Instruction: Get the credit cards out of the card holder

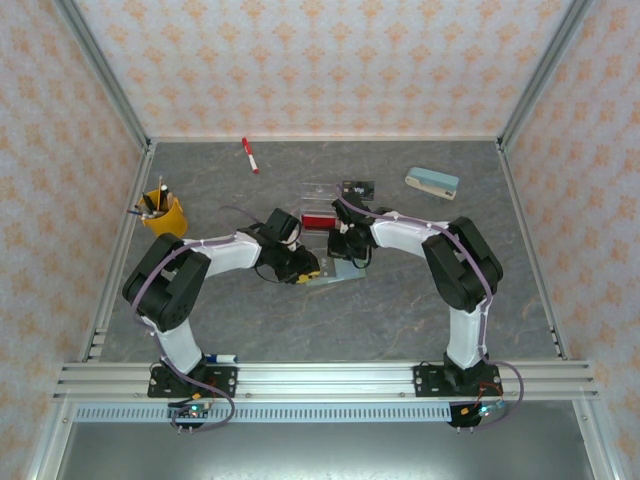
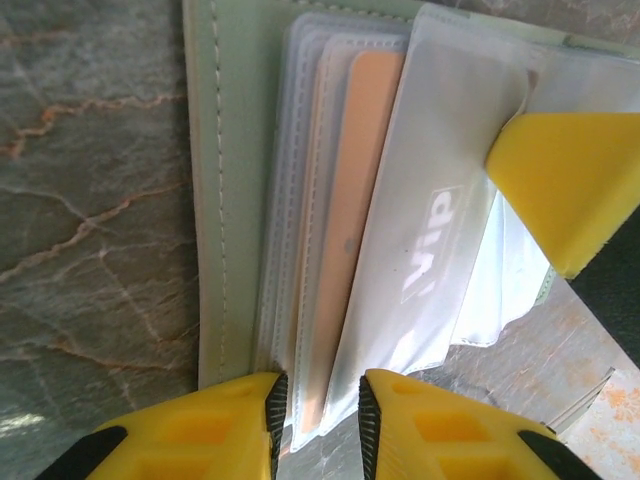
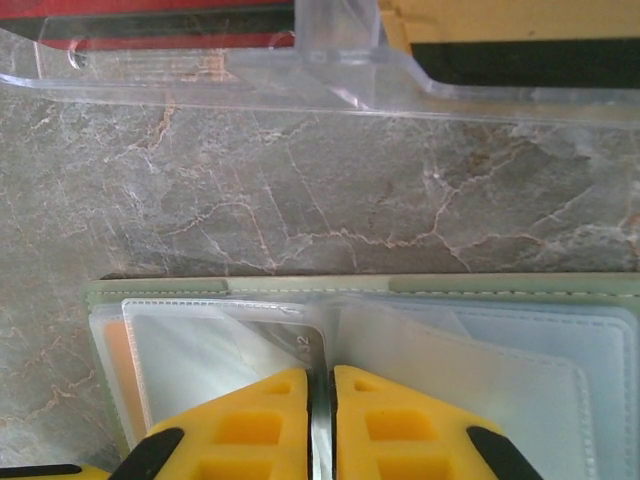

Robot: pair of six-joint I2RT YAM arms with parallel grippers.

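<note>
The pale green-grey card holder [image 1: 340, 272] lies open on the table between both arms, its clear sleeves fanned out [image 2: 235, 200] [image 3: 300, 287]. A tan-gold credit card [image 2: 355, 180] sits inside one sleeve, and its edge shows at the left [image 3: 115, 345]. My left gripper [image 2: 318, 395] [image 1: 305, 268] stands open, its fingers straddling the end of that sleeve. My right gripper [image 3: 320, 385] [image 1: 348, 255] is shut on a thin clear sleeve leaf standing up from the holder's middle. One of its fingers [image 2: 560, 180] shows in the left wrist view. A red credit card [image 1: 318, 219] [image 3: 150, 8] lies in the clear tray.
The clear compartment tray [image 1: 325, 195] [image 3: 340, 70] stands just beyond the holder. A red marker pen [image 1: 249, 155] lies at the back, a cream-and-teal stapler [image 1: 432, 182] at the back right, and a yellow cup of pens [image 1: 163, 212] at the left. A blue-capped marker [image 1: 222, 358] lies by the left base.
</note>
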